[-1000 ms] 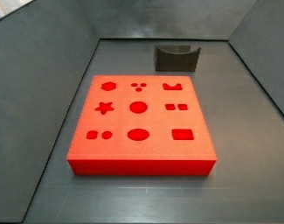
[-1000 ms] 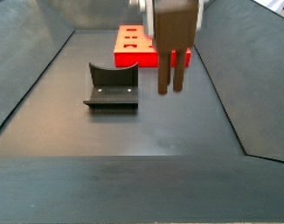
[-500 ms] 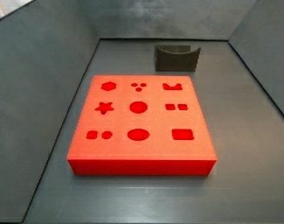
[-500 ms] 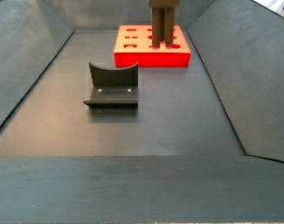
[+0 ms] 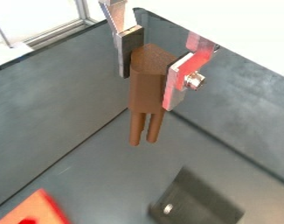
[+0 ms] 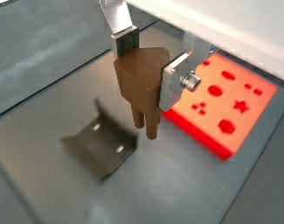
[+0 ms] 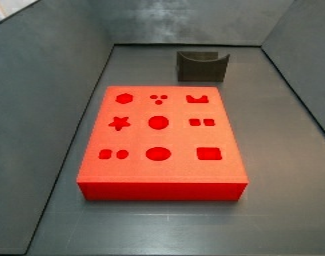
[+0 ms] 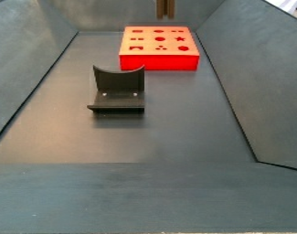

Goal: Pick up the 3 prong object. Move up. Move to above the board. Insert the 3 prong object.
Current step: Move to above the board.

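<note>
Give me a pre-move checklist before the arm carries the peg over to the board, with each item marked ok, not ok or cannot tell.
1. Grip: the gripper is shut on the 3 prong object, fingers on both sides. Ok.
2. Lift: in both wrist views the prongs hang well clear of the floor. Ok.
3. Peg attitude: it hangs straight down from the jaws. Ok.
4. Obstacle: the fixture stands on the floor, apart from the board. Ok.
5. Target: the three-dot cutout is open, nothing in it. Ok.
6. Position over the board: in a wrist view the board lies off to one side. Not ok.
</note>
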